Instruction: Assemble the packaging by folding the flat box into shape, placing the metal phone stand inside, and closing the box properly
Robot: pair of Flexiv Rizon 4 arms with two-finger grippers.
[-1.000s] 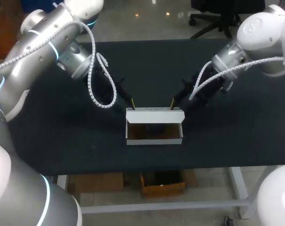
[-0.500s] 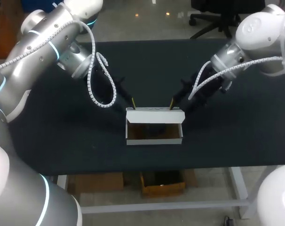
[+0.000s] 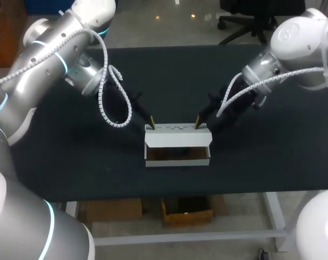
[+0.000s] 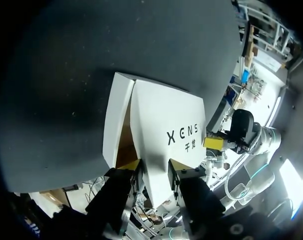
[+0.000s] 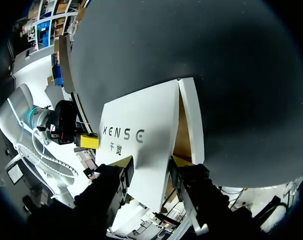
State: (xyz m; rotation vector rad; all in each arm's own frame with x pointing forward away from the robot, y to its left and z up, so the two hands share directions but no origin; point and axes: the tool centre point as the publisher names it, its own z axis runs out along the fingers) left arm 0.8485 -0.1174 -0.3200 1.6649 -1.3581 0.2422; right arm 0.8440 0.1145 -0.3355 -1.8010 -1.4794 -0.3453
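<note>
Tipped lid point(image 3: 177, 136) farther down over box point(image 3: 177, 161); pushed at lid's rear corners by left jaws and right jaws; nearly closed, probably tuck left.

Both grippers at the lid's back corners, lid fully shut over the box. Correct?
Not fully shut. The lid is ajar: the head view shows a gap into the box under the lid's front edge. The left gripper and right gripper are at its back corners, as you said.
</note>
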